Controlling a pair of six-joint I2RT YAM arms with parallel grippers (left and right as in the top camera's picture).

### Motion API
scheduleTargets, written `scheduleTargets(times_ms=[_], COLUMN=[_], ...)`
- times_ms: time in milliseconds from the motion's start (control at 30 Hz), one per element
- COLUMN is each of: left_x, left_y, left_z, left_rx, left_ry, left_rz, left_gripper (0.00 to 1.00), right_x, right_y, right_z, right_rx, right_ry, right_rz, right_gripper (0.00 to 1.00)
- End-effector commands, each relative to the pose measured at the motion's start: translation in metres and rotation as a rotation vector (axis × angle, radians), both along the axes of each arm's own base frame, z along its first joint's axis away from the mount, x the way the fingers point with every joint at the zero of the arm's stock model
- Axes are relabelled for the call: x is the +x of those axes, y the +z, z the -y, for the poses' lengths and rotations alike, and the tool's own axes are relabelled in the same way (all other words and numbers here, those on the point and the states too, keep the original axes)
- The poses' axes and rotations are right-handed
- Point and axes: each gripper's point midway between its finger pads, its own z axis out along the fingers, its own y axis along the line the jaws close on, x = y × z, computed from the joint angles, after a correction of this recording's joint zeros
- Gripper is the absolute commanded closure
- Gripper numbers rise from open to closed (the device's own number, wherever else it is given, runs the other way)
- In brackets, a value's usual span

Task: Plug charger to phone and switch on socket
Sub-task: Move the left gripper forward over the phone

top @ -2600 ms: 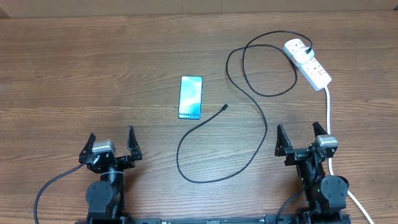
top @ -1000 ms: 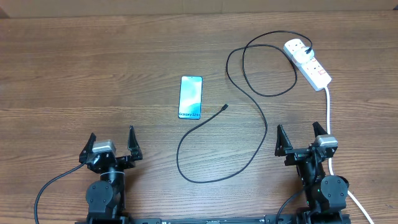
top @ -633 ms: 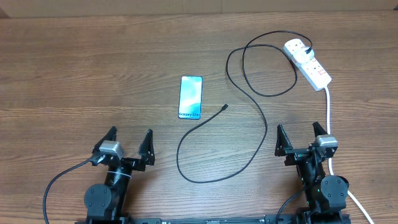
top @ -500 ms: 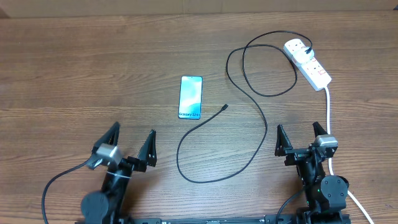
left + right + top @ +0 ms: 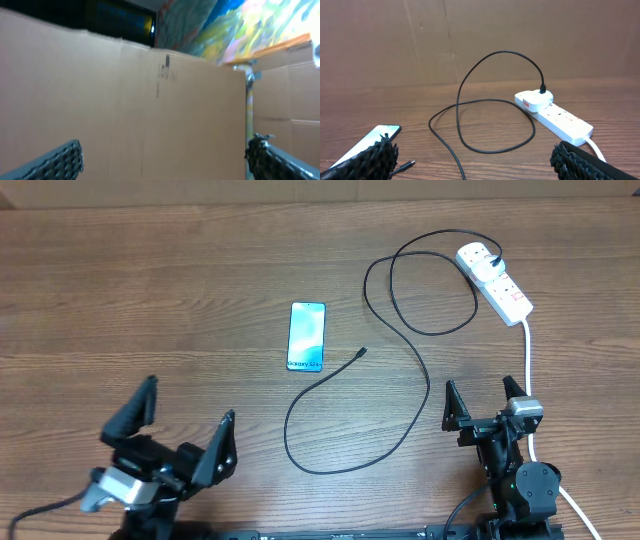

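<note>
The phone (image 5: 307,336) lies flat mid-table with its blue screen lit; it also shows at the lower left of the right wrist view (image 5: 369,141). The charger (image 5: 414,368) snakes in loops across the table. Its small connector (image 5: 362,353) lies free just right of the phone, and its plug (image 5: 495,259) sits in the white socket (image 5: 498,282) at the far right. My left gripper (image 5: 180,430) is open and raised at the near left, far from all of them. My right gripper (image 5: 482,401) is open at the near right, with nothing between its fingers (image 5: 379,156).
The socket's thick white cord (image 5: 527,355) runs down the right side past my right arm. A cardboard wall (image 5: 150,100) closes the back of the table and fills the left wrist view.
My left arm has lifted and swung toward the near left, tilting its open gripper up. The right arm, phone, charger and socket have not moved.
</note>
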Motion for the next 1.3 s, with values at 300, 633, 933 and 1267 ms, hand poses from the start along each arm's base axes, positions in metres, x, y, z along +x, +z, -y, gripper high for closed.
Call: scheduleTargets(times_ms=[300,633,933,1267], left_x=[0.057,0.118,0.16,0.189], left_y=[0.042,-0.004,-0.066,-0.132], left_z=[0.028,0.036,0.064,0.127], left_rx=[0.187,0.227,0.453,0.422], left_ry=[-0.135,-0.045,0.248,0.064], left_rz=[-0.697,-1.093,-1.412,-1.598], left_gripper=[0.0,0.0,0.0,0.0], right_x=[0.0,0.0,0.0,0.0], right_y=[-0.001,-0.001,-0.001,-0.001], right_z=[-0.001,-0.001,-0.001,-0.001], right_rx=[-0.003,-0.003,-0.003,-0.003], right_ry=[0.007,0.007,0.006,0.007], right_rz=[0.008,0.008,0.008,0.008], right_gripper=[0.0,0.0,0.0,0.0])
